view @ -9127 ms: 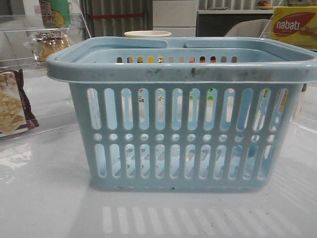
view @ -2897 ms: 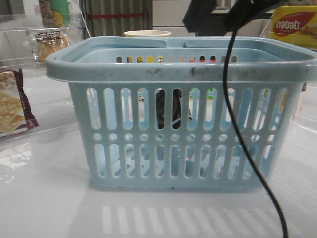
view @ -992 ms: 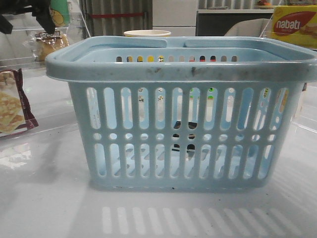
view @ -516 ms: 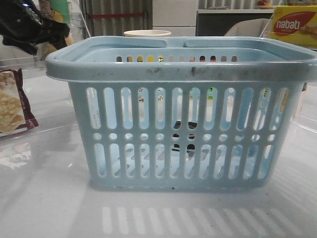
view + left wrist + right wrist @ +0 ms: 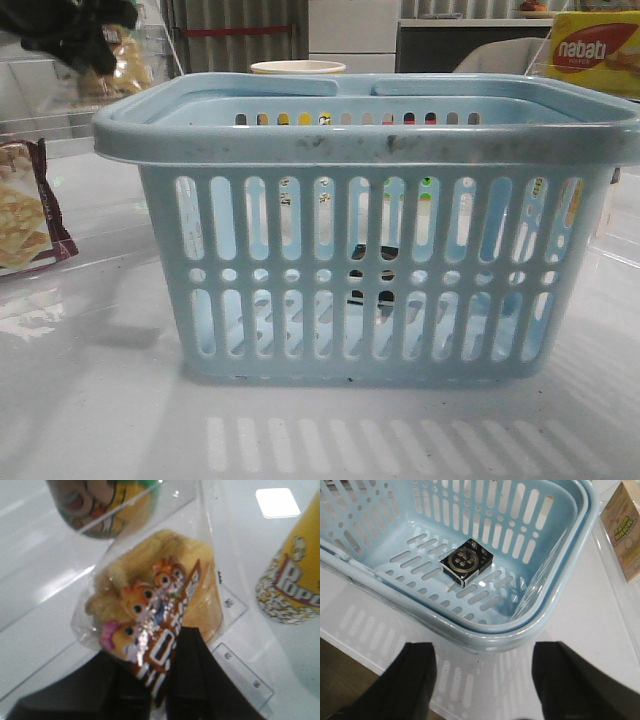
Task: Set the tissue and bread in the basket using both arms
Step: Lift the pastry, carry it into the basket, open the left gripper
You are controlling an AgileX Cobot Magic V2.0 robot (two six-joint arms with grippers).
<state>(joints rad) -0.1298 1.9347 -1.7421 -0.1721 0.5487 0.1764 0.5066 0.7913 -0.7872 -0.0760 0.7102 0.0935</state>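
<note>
Left end effector (image 5: pixel 160 672) is clamped on the bread (image 5: pixel 160 605): both dark fingers (image 5: pixel 192 675) pinch the lower edge of the clear wrapper, right on the dark label strip. In the front view the left end effector (image 5: pixel 75 30) sits high at the far left, above counter level, with the bread (image 5: pixel 125 65) hanging from it, just outside the left end of the basket (image 5: pixel 380 140) and not over the rim.

Left wrist view also shows a green-and-yellow cartoon-print container (image 5: pixel 107 502) just beyond the bread and a yellow popcorn cup (image 5: pixel 295 585) off to one side, apart from it. Both stand around clear acrylic panels.

Right end effector (image 5: pixel 482 680) is wide open and holds nothing. Its fingers (image 5: pixel 415 680) are spread and hover outside the basket (image 5: pixel 530 630), near the rim.

Tissue (image 5: pixel 466 561) lies flat on the basket floor, close to the far long wall, about midway along it. From the front it only shows as black patches (image 5: pixel 372 270) through the slots, low in the basket.

Basket stands upright on the white counter (image 5: pixel 100 400). A maroon-edged cracker packet (image 5: pixel 25 215) lies at the left, well apart from the basket. A yellow Nabati box (image 5: pixel 595 50) sits far right behind it, and a cream round lid (image 5: pixel 297 68) shows just past the back rim.
</note>
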